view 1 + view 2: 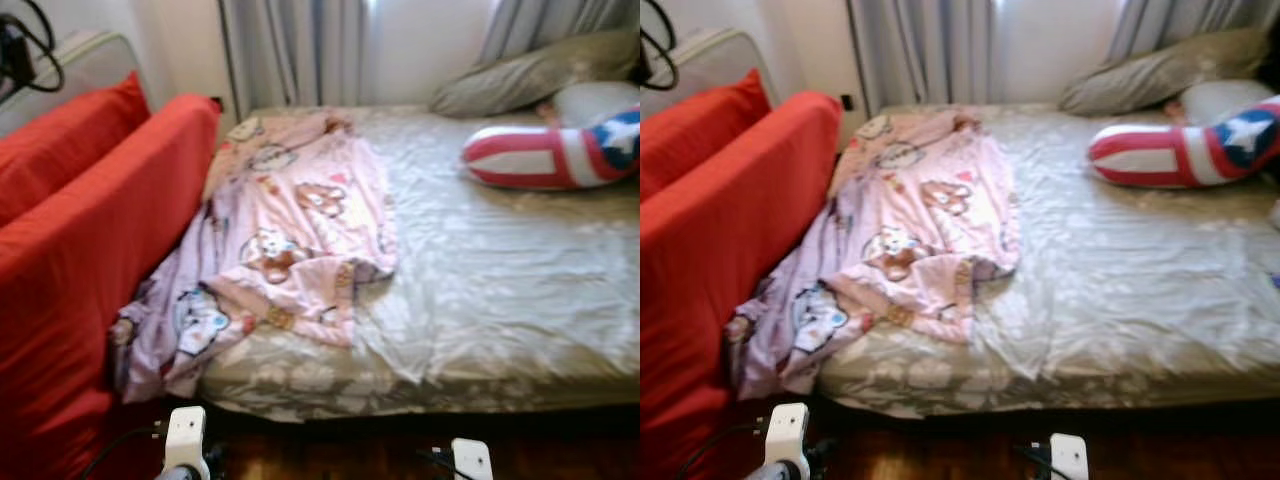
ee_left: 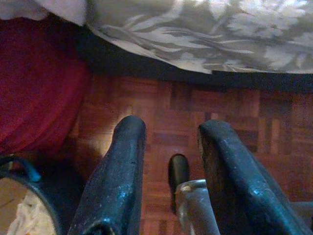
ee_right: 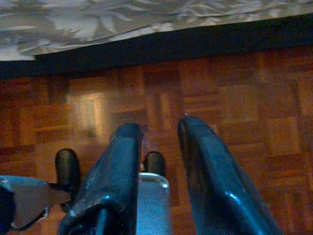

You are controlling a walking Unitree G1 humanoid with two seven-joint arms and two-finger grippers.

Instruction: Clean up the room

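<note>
Nearest, lower edge of the frame: my two arms hang low over the wood floor (image 3: 234, 88), their white wrist housings at the bottom of the head view.

My left gripper (image 2: 168, 142): fingers (image 2: 122, 171) parted by a narrow gap, holding nothing, aimed at the parquet below the bed's edge. Beside it, in the corner of that wrist view, a dark-rimmed basket (image 2: 29, 169) with something pale and crumpled inside; I cannot tell what it is.

My right gripper (image 3: 159, 134): fingers (image 3: 210, 166) likewise a narrow gap apart, empty, over bare parquet just short of the bed's dark underside.

Left of the frame: a red sofa (image 1: 90, 260) with a red cushion (image 1: 70, 145) on top, pushed up against the bed's side.

Centre: the bed (image 1: 500, 290), covered with a grey-green leaf-patterned sheet, wrinkled.

Centre-left on the bed: a pink blanket (image 1: 290, 220) printed with cartoon bears, rumpled, spread along the bed's sofa side; its lower corner spills over the mattress edge between bed and sofa.

Upper right, on the bed: a red, white and blue striped cushion (image 1: 560, 150) with a star; behind it a grey-green pillow (image 1: 530, 75) and a pale pillow (image 1: 595, 100).

Farthest, top of the frame: grey curtains (image 1: 295, 50) against a pale wall.
</note>
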